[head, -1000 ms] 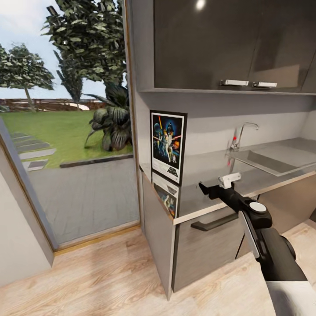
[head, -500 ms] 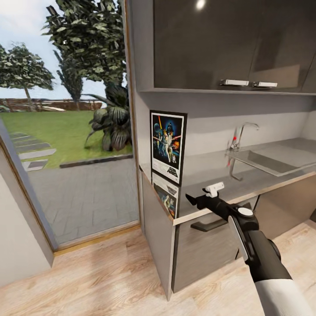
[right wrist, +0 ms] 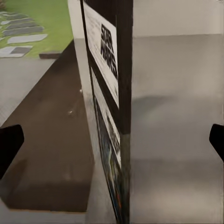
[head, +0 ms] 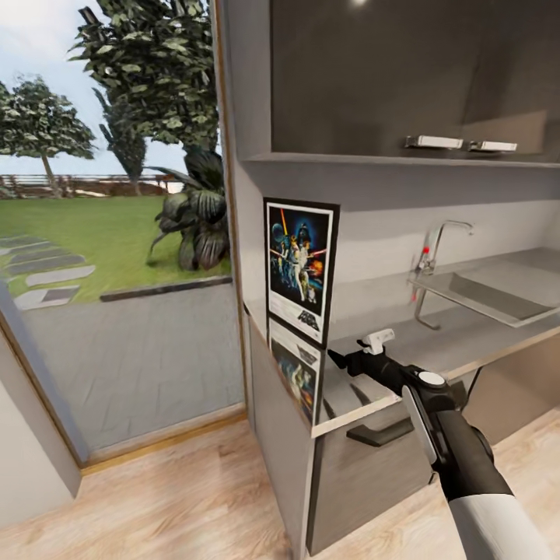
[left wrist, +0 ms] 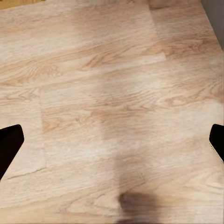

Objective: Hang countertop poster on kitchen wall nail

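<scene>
**Poster standing at the counter's end, right arm reaching in**

Pale wood-grain planks cover the floor (head: 179, 498), and a tall glass opening looks out on grass, paving and dark leafy trees (head: 148, 85). Glossy dark wall cabinets (head: 404, 70) with flat metal handles hang above the kitchen countertop (head: 435, 342), a smooth grey slab so reflective it mirrors whatever stands on it. A thin bent faucet (head: 439, 245) rises beside the sunken sink (head: 498, 292), off toward three o'clock from the poster.

The poster (head: 299, 268) stands upright on its bottom edge at the counter's window-side end: a flat rectangle, black frame, white border, dark blue artwork. Its reflection runs down into the slab beneath it.

The right gripper (head: 336, 358), black and angular, sits low over the countertop at about five o'clock from the poster, near its lower corner but apart from it. In the right wrist view the poster (right wrist: 109, 70) shows nearly edge-on, dead ahead, the two fingertips (right wrist: 9, 142) spread wide either side and holding nothing.

The left gripper (left wrist: 112, 144) looks to hang over bare floorboards (left wrist: 112, 84), its dark tips far apart, though I see little of them.
</scene>
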### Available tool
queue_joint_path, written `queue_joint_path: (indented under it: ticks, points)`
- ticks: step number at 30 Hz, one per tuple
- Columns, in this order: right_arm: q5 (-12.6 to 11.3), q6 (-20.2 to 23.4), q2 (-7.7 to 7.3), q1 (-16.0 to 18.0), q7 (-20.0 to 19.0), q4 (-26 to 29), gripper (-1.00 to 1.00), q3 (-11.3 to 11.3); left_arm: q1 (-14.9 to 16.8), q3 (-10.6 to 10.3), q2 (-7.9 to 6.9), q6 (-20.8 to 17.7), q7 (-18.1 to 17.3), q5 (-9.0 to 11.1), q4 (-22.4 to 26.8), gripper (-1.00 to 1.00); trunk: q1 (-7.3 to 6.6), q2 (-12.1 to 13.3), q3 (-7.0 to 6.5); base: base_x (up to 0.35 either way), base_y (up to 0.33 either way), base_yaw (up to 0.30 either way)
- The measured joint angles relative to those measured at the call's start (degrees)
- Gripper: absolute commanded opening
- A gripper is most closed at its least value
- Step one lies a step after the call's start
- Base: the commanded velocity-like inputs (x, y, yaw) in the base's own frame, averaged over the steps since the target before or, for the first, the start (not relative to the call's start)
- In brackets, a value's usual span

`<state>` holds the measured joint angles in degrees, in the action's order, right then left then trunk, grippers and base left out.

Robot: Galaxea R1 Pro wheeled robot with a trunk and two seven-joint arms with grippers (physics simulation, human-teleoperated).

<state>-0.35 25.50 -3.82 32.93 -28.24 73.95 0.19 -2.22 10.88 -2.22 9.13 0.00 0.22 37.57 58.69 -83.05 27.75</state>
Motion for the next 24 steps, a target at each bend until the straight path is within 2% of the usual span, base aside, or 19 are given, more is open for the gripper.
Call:
queue_joint_path:
  ticks: [5, 13, 17, 24]
  points:
    - [0.02, 0.00, 0.05, 0.00, 0.04, -0.01, 1.00, 0.04, -0.02, 0.06, -0.06, 0.00, 0.00, -0.03, -0.06, 1.00, 0.00, 0.00, 0.00, 0.329, 0.000, 0.000]
    - [-0.03, -0.06, 0.06, 0.00, -0.04, -0.30, 1.00, -0.02, 0.00, 0.10, -0.07, -0.01, 0.00, -0.05, -0.24, 1.00, 0.01, 0.00, 0.00, 0.162, 0.074, 0.000]
    - [-0.75, -5.00, 0.13, 0.00, -0.20, -2.39, 1.00, 0.12, 0.03, 0.09, -0.07, 0.00, 0.00, -0.05, -0.32, 1.00, 0.03, 0.01, 0.00, 0.075, 0.061, 0.000]
    - [-1.40, -6.58, 0.15, 0.00, -0.21, -4.21, 1.00, 0.35, -0.02, 0.09, -0.11, -0.01, -0.02, -0.05, -0.40, 1.00, 0.02, 0.00, 0.00, 0.077, 0.063, 0.000]
